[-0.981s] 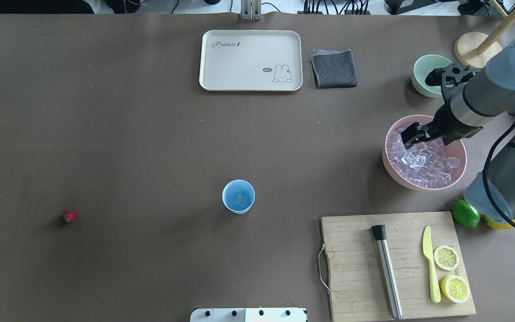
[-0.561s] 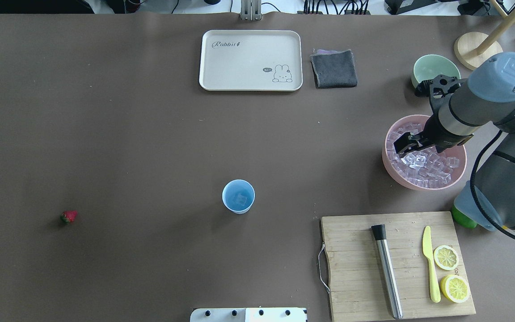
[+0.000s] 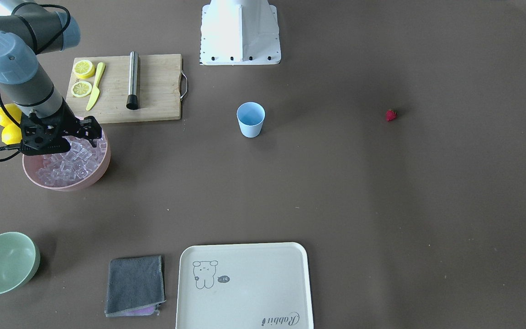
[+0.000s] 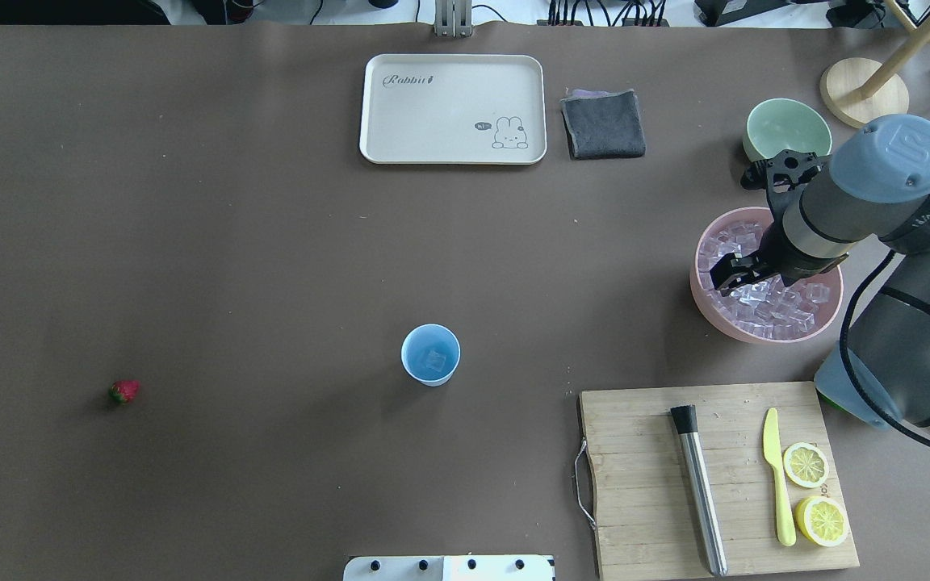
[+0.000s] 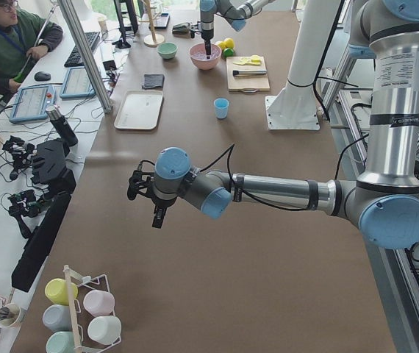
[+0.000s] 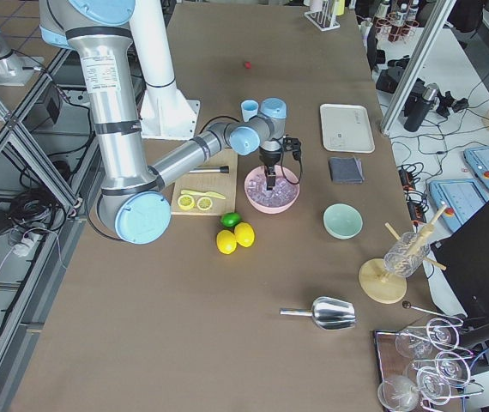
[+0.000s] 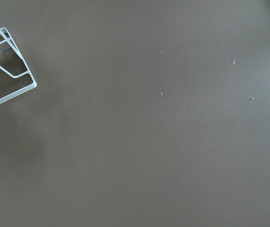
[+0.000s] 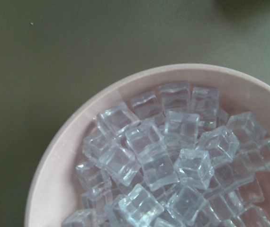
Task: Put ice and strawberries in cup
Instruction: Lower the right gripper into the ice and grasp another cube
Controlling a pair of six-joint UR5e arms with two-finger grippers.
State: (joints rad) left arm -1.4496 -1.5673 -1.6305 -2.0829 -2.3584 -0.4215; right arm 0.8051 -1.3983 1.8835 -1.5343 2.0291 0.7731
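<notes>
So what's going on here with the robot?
The right end effector is down at the pink bowl of ice, apparently going for a cube. The cup in the middle of the table already has ice in it. The strawberry lies alone towards the robot's left, not yet picked up. The left end effector hangs over bare table, away from all of it.

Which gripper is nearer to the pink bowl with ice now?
Right. The right gripper hangs directly over the pink bowl, above the ice; the left gripper is far away, near the table's left end.
</notes>
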